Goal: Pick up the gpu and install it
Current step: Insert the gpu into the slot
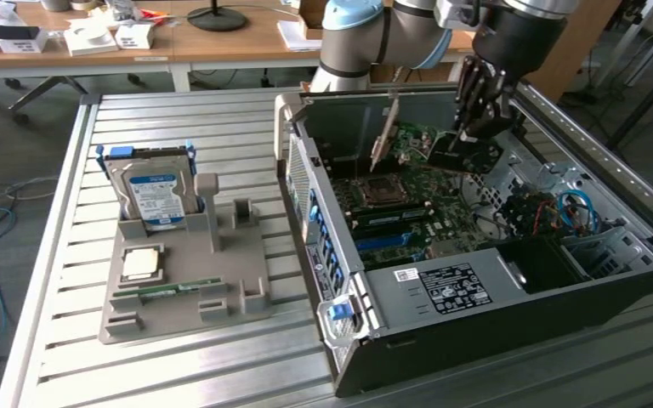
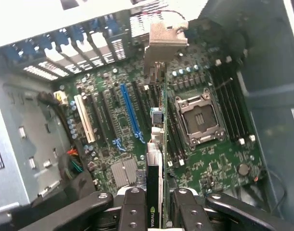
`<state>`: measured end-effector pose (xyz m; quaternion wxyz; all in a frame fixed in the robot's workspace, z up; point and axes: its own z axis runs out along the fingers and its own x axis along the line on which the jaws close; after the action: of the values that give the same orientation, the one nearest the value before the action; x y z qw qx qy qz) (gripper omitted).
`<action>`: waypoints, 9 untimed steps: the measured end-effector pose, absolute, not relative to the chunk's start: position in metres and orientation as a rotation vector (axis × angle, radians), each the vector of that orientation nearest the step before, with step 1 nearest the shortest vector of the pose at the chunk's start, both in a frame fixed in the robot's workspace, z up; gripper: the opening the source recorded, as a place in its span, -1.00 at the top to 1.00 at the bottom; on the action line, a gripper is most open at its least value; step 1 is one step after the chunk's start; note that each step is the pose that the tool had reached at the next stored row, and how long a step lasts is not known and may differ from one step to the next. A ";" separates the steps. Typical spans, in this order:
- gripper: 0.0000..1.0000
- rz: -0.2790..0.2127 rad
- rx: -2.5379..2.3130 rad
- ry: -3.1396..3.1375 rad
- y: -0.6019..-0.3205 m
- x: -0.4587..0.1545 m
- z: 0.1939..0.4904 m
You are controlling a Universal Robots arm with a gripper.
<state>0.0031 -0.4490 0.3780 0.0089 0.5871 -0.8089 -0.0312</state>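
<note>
The black multi-fingered end effector (image 1: 468,136) (image 2: 157,199) is clamped narrow on the gpu (image 1: 445,151) (image 2: 155,168), a thin flat circuit card with a black cooler, inside the open dark-grey computer case (image 1: 474,340). The card hangs just below the fingers, over the green motherboard (image 2: 118,120). Its long axis runs up and down in the wrist view, parallel to the long blue slot (image 2: 130,115), between that slot and the empty silver CPU socket (image 2: 200,115). I cannot tell whether it touches a slot.
</note>
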 end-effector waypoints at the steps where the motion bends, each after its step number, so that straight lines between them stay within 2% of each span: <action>1: 0.47 -0.097 1.856 -2.510 -0.449 0.003 0.378; 9: 0.47 -0.095 2.014 -2.380 -0.449 0.003 0.376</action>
<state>0.0031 -0.4491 0.3764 0.0113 0.6458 -0.7628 -0.0305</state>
